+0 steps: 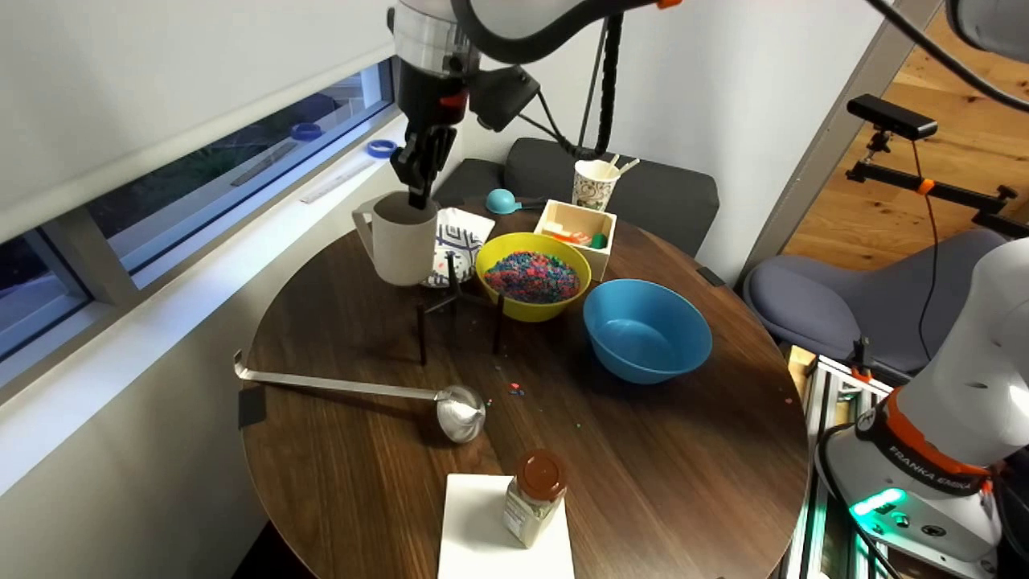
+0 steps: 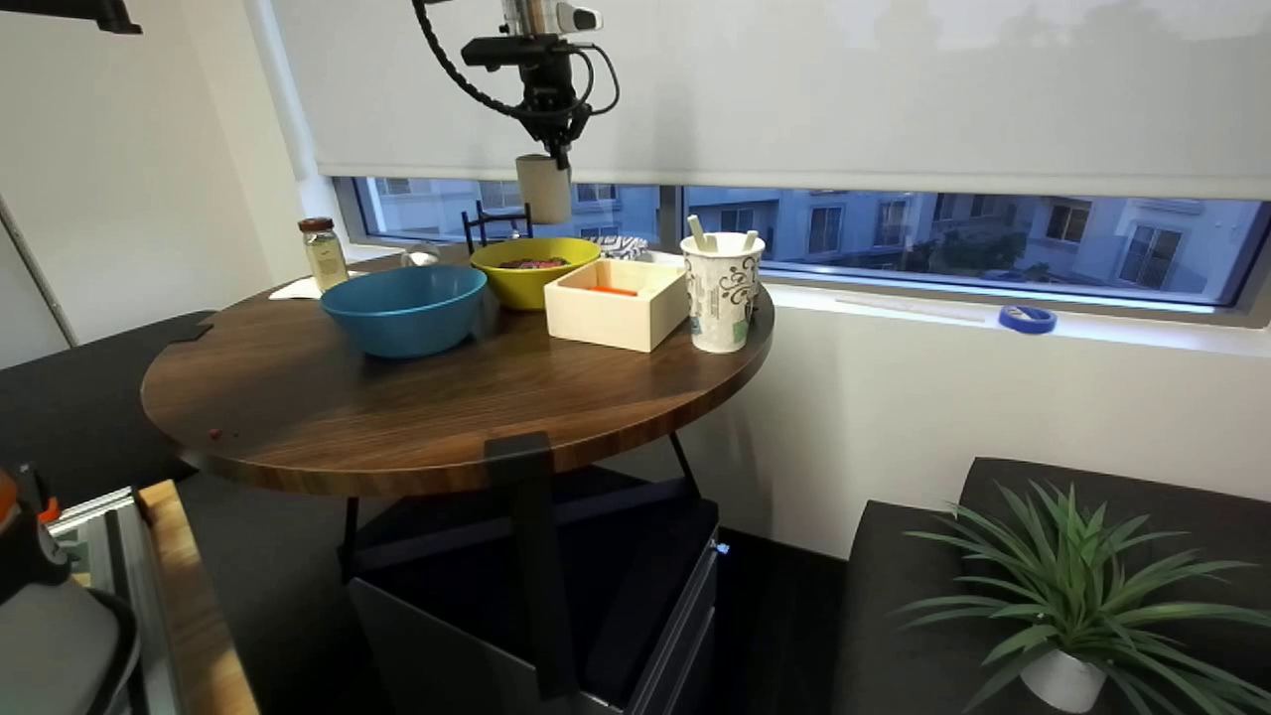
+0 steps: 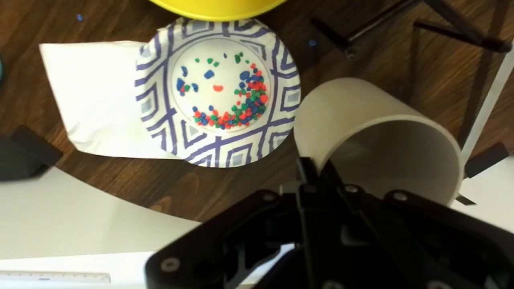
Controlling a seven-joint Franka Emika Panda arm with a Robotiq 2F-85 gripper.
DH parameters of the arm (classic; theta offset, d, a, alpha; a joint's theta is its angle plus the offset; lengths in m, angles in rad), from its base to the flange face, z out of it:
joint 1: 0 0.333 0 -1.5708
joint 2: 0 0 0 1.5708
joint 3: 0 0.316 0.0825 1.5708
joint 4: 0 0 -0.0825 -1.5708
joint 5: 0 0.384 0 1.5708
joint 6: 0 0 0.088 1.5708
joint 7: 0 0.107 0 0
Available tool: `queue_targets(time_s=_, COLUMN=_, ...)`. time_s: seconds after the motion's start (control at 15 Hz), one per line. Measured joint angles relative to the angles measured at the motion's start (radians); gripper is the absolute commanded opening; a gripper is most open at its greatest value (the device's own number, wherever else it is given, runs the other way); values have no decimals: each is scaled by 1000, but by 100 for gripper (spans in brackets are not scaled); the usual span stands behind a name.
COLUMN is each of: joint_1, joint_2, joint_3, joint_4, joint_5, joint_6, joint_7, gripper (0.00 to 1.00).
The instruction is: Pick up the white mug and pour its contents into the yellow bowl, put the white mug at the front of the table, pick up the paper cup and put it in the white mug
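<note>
The white mug (image 1: 403,245) hangs nearly upright in the air at the window side of the table (image 1: 643,490). My gripper (image 1: 418,199) is shut on its rim, one finger inside and one outside, as the wrist view shows (image 3: 315,166). The visible inside of the mug (image 3: 401,156) holds nothing. The mug also shows in an exterior view (image 2: 543,189). The yellow bowl (image 1: 534,311), full of small multicoloured bits, stands on the table to one side of the mug. A plain paper cup does not show; a tapered cup with swirl pattern (image 2: 722,298), holding sticks, stands at the table's edge.
A patterned paper bowl (image 3: 281,132) with scattered bits sits beside the mug on a white napkin (image 3: 96,96). A black tripod stand (image 1: 450,297), blue bowl (image 1: 647,354), light box (image 2: 606,316), ladle (image 1: 461,414), blue scoop (image 1: 502,201) and jar (image 1: 537,490) stand or lie around.
</note>
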Motion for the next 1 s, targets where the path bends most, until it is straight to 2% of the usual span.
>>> queue_targets(time_s=0.2, joint_1=-1, joint_2=-92, joint_3=-16, joint_4=-1, joint_5=-94, joint_6=-138, joint_7=-11, gripper=1)
queue_targets(time_s=0.4, joint_1=6, joint_2=-189, joint_3=-16, joint_4=-2, joint_5=-227, joint_6=-305, joint_7=-38, gripper=1)
queue_targets(time_s=0.6, joint_1=24, joint_2=-260, joint_3=-7, joint_4=-7, joint_5=-376, joint_6=-422, joint_7=-48, gripper=1)
queue_targets(time_s=1.0, joint_1=84, joint_2=-283, joint_3=59, joint_4=-37, joint_5=-680, joint_6=-596, joint_7=-5, gripper=1)
